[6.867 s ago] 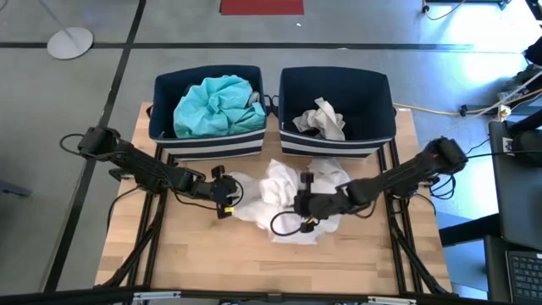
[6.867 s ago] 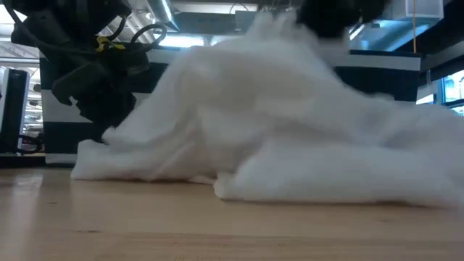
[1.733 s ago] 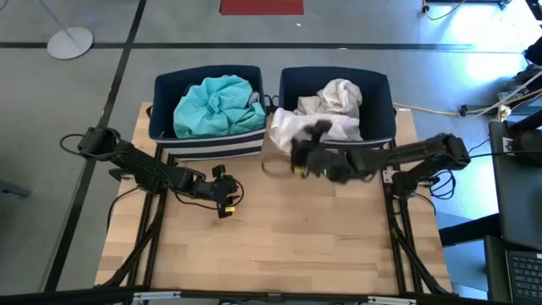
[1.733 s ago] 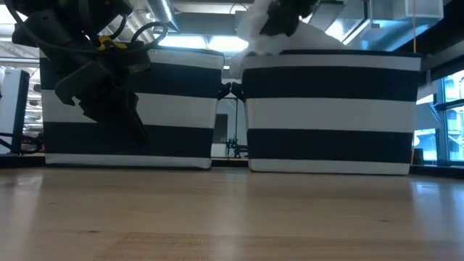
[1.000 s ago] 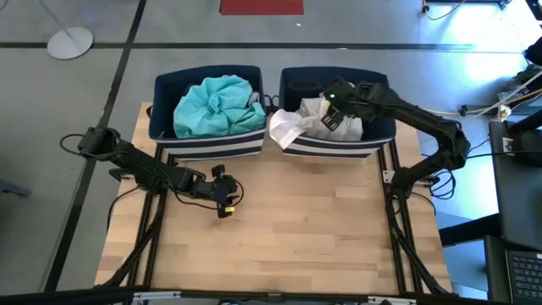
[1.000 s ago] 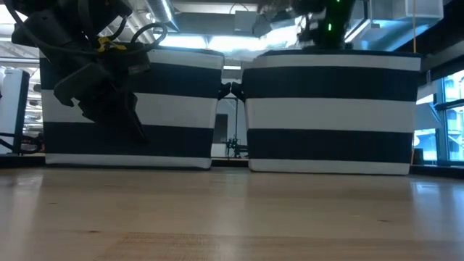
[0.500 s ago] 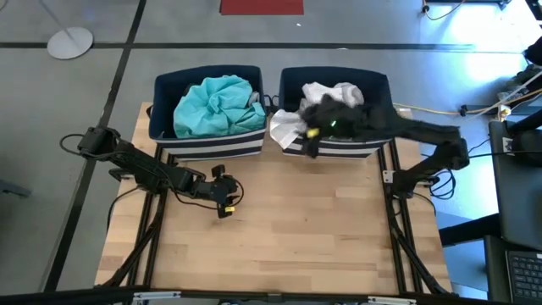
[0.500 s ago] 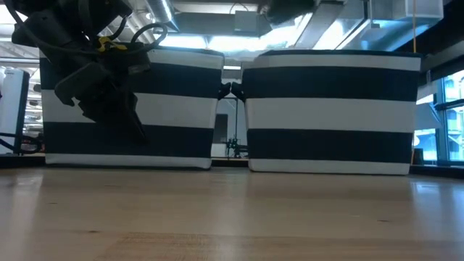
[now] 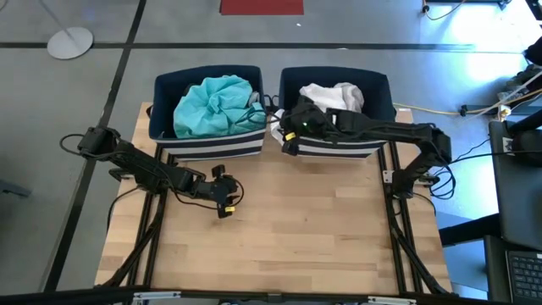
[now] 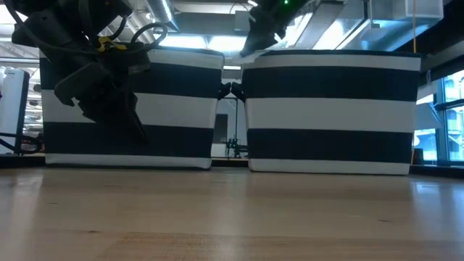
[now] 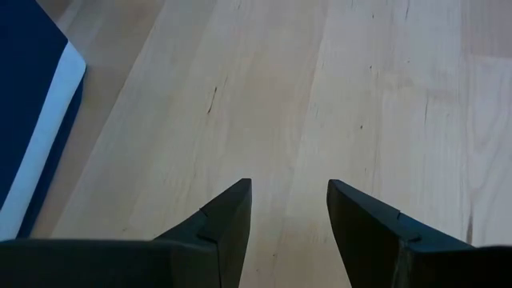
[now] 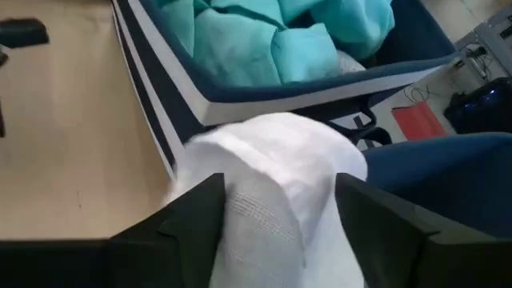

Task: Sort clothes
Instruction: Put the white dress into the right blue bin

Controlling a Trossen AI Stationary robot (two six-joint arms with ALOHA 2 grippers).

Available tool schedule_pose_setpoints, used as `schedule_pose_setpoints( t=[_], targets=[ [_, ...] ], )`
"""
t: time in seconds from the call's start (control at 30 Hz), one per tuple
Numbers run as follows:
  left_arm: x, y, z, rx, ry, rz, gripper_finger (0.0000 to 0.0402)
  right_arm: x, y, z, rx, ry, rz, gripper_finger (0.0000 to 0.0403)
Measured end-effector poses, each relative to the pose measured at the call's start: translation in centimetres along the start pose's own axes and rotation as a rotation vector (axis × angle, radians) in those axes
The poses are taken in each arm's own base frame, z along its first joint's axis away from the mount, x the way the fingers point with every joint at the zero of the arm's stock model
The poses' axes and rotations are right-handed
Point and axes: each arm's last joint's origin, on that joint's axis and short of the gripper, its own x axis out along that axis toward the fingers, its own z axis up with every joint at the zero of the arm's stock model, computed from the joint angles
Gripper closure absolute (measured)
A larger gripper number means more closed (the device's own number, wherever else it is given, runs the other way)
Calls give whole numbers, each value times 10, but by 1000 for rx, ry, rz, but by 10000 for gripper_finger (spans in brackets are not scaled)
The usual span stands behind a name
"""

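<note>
White clothes (image 9: pixel 332 93) lie in the right navy bin (image 9: pixel 383 85). One white fold (image 12: pixel 272 152) hangs over that bin's near left corner (image 9: pixel 278 135). My right gripper (image 12: pixel 280 182) hovers at that corner (image 9: pixel 290 127), open, one finger on each side of the fold. A teal garment (image 9: pixel 213 103) fills the left bin (image 9: pixel 163 85). My left gripper (image 9: pixel 223 193) waits open just above the bare table (image 11: pixel 288 192), near the left bin's front. My right gripper's fingers (image 12: pixel 200 216) stand on either side of the white fold draped over the bin's rim, coming from the right across the bin. I cannot tell whether they touch the cloth.
The two striped bins stand side by side at the table's far edge (image 10: pixel 130 101) (image 10: pixel 333 109). The wooden tabletop (image 9: pixel 313 229) in front of them shows bare boards. The right arm (image 9: pixel 398 129) stretches across the right bin's front rim.
My right gripper has gone from low over the table's middle toward its far edge, up to the right bin's near left corner. The white cloth it held on the table is now in the bin. The white fold over the rim is new.
</note>
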Motion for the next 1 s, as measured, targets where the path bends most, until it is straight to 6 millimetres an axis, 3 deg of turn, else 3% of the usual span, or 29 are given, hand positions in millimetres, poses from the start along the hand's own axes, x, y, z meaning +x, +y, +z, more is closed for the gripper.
schedule_pose_setpoints(
  t=[0.1,0.33,0.43,0.6,0.8,1.0],
  targets=[
    [0,0,0,0,1,1,247,2,2,0,-29,-4,5,200],
    [0,0,0,1,3,1,247,2,2,4,-46,-38,1,346],
    [0,0,0,1,3,1,247,-1,0,4,-65,-35,-29,390],
    [0,0,0,2,4,1,247,-14,-9,9,-55,-28,-132,387],
    [0,0,-1,3,7,2,247,-56,-26,25,-13,-82,-288,398],
    [0,0,-1,3,8,2,247,-72,-52,2,69,98,-428,391]
  ],
)
